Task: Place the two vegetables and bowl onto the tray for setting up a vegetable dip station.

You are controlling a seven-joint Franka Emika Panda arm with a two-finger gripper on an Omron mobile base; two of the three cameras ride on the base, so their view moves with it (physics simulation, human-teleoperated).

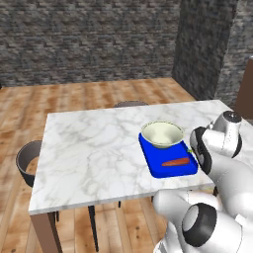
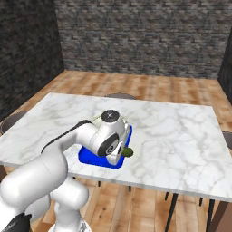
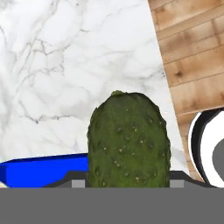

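the cucumber (image 3: pixel 128 140), dark green and bumpy, stands between the fingers of the gripper (image 3: pixel 127 181), which is clamped on it, just off the blue tray (image 1: pixel 157 168) at its 3 o'clock edge. if let go here, it could roll onto the marble table (image 1: pixel 94 148). the carrot (image 1: pixel 176 162) and bowl (image 1: pixel 162 134) sit on the tray.

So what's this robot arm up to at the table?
It is setting up a tray of vegetables. The blue tray on the marble table already holds the cream bowl and the carrot. The gripper is closed on the dark green cucumber, holding it by the tray's edge, near the table's front. It looks like the last item to go on, though it has not been set down yet.
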